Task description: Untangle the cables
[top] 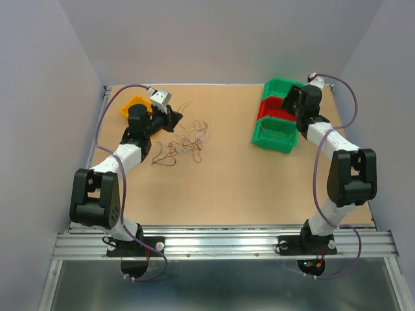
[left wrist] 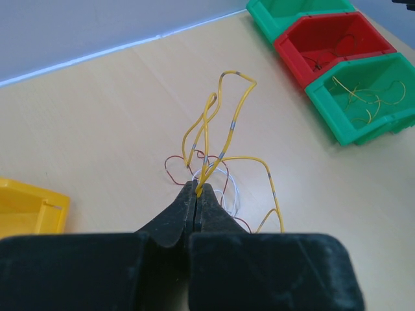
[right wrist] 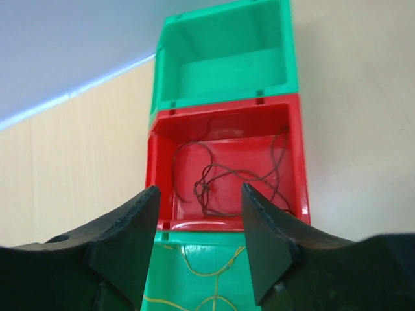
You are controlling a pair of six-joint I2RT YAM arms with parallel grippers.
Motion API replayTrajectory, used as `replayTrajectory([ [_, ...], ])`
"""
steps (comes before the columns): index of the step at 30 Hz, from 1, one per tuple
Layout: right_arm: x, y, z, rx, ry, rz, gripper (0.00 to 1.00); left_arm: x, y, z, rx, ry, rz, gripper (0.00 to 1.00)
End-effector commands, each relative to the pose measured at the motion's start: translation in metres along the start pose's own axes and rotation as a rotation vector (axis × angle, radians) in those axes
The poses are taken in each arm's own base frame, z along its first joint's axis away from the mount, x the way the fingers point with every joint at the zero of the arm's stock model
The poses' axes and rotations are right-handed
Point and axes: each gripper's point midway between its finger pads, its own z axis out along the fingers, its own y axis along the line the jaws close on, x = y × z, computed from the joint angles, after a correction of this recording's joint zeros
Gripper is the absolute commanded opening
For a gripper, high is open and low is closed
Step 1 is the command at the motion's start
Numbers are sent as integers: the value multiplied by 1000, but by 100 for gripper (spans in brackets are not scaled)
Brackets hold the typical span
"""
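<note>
Toward the table's far left corner, the left end effector [left wrist: 196, 189] is pressed together on a yellow cable [left wrist: 234, 120], whose loops rise from its tips. The other cables [top: 185, 141] (reddish, dark and whitish) lie in loose curls on the table [top: 227, 188] just beside it. Near the far right corner, the right end effector [right wrist: 200, 191] is spread above a red bin [right wrist: 297, 162] holding one dark cable [right wrist: 214, 173].

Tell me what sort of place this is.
Probably a robotics lab work cell: plain walls box in a wooden table, robot arms are bolted to an aluminium rail, plus coloured sorting bins.
</note>
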Motion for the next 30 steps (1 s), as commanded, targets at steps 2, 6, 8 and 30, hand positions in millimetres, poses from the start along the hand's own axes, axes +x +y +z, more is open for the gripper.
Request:
replayTrajectory([
  [2, 15, 122, -54, -582, 49, -174, 69, -25, -27, -4, 75, -64, 99, 0],
  [6, 50, 216, -128, -1029, 15, -355, 100, -21, -41, -1, 129, -42, 113, 0],
  [8, 60, 228, -150, -1134, 20, -360, 100, -20, -47, 0, 145, -36, 124, 0],
  [30, 58, 289, -198, -1351, 14, -140, 100, -15, -83, 0, 184, -23, 225, 0],
])
